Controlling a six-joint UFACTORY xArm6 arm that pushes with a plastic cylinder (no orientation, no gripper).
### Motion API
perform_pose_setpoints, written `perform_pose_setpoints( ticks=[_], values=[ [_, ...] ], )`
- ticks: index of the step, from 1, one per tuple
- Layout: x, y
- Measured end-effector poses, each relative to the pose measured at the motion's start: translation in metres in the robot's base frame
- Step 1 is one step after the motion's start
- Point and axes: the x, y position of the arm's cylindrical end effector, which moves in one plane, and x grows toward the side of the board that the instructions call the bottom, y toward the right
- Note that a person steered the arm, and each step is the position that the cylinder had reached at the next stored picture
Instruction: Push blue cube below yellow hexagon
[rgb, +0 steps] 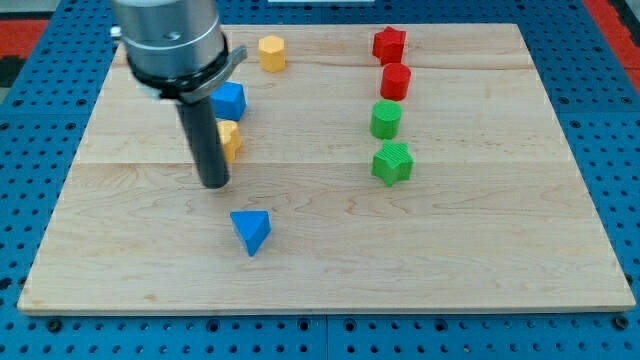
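Down at the end of the dark rod (205, 135): my tip (214, 186), set on the wooden bench (500, 250), left of the middle. Just a plain stick, so no opening or closing to tell of, and nothing held.

Right beside the rod, on the view's right: a yellow block (231, 140), partly hidden behind it, shape hard to tell. Sits a bit higher in the view than my tip. Cannot tell if touching the rod.

Just above that: the blue cube (230, 101), close to the yellow block, with its left edge tucked behind the rod. Up and to the view's right of my tip.

Farther up, near the bench's top edge: the yellow hexagon (271, 52). Up and to the right of the blue cube, with a gap between them.

Below my tip, a little to the view's right: a blue wedge (250, 230), all alone.

Well apart, on the view's right, in a line from top to bottom: red star (389, 44), red round block (396, 81), green round block (386, 119), green star (392, 163).
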Motion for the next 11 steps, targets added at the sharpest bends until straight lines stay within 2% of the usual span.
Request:
perform_pose_setpoints(
  ticks=[1,4,6,7,9,11],
  values=[
    [-0.018,-0.05],
    [-0.092,-0.053],
    [-0.103,-0.009],
    [-0.122,-0.003],
    [-0.127,0.049],
    [-0.127,0.073]
  ],
)
